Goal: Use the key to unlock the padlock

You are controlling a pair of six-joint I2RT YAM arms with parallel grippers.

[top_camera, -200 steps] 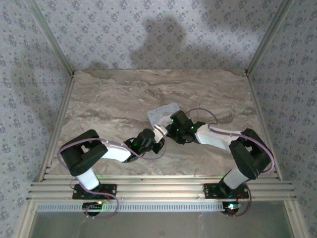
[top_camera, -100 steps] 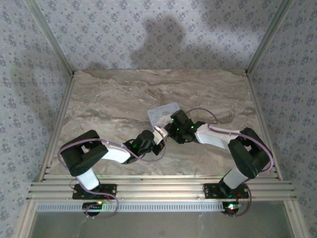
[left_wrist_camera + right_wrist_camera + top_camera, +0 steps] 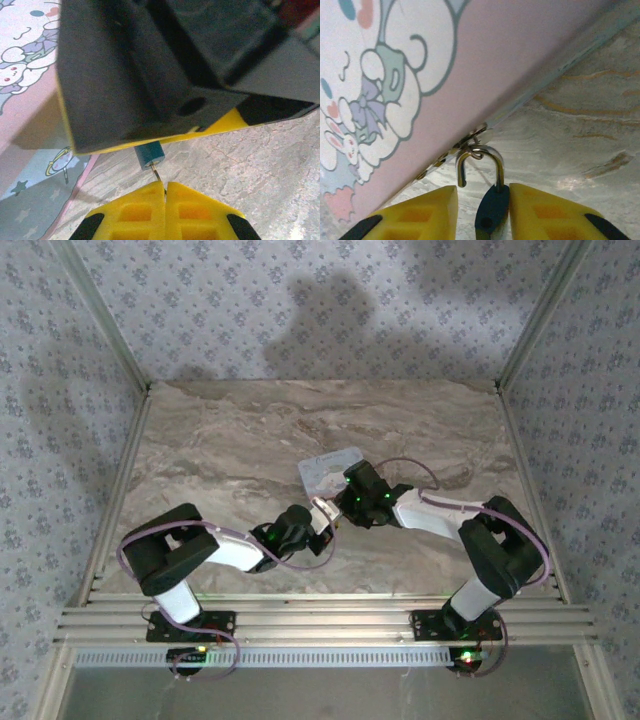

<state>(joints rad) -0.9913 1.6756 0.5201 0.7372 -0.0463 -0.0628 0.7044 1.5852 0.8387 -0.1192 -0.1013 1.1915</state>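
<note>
While the left gripper (image 3: pixel 165 191) pinches the key (image 3: pixel 155 173) between fingers pressed tight together, only the thin metal tip pokes out. It points straight ahead at the padlock (image 3: pixel 149 154) just beyond it. The tip touches the teal body's end face or sits just inside it; how deep cannot be told. Key and lock body look roughly in line, and the shackle is already sprung open, so the coming move reads as letting go of the key. From above, the left arm lies low over the table (image 3: pixel 200 460), elbow folded back by its base, forearm reaching right and forward. Meeting it from the other side, the right gripper (image 3: pixel 482 194) stands partly open around the padlock, whose shackle (image 3: pixel 490 151) hooks through the hasp of the picture-lidded tin (image 3: pixel 470 65). Its arm stretches leftward, wrist crowding close over the key.
</note>
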